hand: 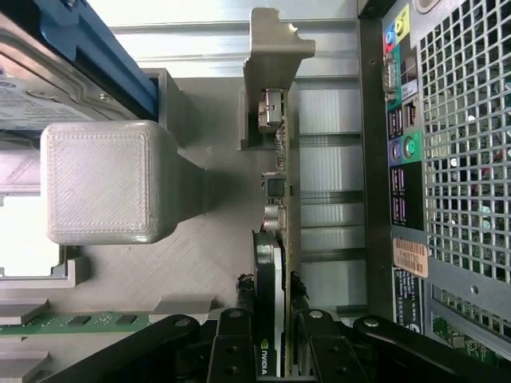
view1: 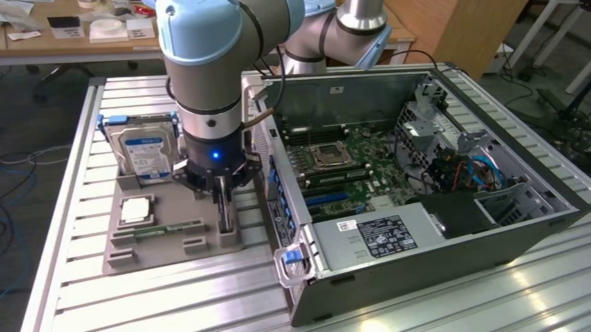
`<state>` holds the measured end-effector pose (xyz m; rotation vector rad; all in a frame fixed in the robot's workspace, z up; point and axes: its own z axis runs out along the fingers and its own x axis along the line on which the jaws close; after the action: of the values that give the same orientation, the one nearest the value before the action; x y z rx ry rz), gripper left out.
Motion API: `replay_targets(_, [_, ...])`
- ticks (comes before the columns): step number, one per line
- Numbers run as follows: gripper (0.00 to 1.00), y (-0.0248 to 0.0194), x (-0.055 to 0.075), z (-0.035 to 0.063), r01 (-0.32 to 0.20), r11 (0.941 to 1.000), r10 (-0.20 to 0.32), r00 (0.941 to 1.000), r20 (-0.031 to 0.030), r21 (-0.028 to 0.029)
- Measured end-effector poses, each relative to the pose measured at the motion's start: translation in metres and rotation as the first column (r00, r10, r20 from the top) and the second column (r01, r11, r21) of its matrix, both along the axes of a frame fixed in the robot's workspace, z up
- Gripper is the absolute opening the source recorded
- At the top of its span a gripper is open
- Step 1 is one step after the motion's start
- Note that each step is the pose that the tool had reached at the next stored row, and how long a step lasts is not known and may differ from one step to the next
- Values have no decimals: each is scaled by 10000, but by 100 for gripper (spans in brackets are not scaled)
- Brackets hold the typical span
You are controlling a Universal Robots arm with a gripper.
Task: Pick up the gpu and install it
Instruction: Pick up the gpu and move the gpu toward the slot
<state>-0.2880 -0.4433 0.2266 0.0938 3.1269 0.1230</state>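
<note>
The gpu (view1: 224,220) stands on edge in a slot at the side of the grey holder tray (view1: 176,245) nearest the computer case. In the wrist view the gpu (hand: 275,199) is seen edge-on, its pale metal bracket (hand: 271,56) at the end away from me and its black cooler between my fingers (hand: 233,343). My gripper (view1: 220,197) reaches straight down onto the card. In the wrist view my gripper (hand: 271,335) has one finger pressed against each face of the card. The card still sits in its slot.
The tray also carries an upright silver hard drive (view1: 143,155) with a blue label, a processor chip (view1: 135,209) and a green memory stick (view1: 171,228). The open computer case (view1: 416,173) lies just to the exterior view's right, motherboard (view1: 342,166) exposed. Its rear ports (hand: 399,152) are close beside the card.
</note>
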Motion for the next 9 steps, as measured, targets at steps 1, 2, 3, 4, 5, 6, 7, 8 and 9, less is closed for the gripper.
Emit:
replay_targets(1, [27, 0, 0, 0, -59, 10000, 59, 10000, 0, 2])
replay_targets(2, [27, 0, 0, -1, -114, 9999, 114, 9999, 0, 4])
replay_targets(3, [27, 0, 1, -1, -135, 9999, 135, 9999, 1, 4])
replay_targets(4, [27, 0, 0, -1, -135, 9999, 135, 9999, 0, 4])
replay_targets(5, [27, 0, 1, -1, -136, 9999, 136, 9999, 0, 4])
replay_targets(6, [27, 0, 1, -1, -136, 9999, 136, 9999, 1, 4])
replay_targets(7, [27, 0, 1, -1, -136, 9999, 136, 9999, 1, 3])
replay_targets(8, [27, 0, 1, 0, -136, 9999, 136, 9999, 3, 6])
replay_targets(9, [27, 1, 1, 6, -137, 9999, 137, 9999, 6, 13])
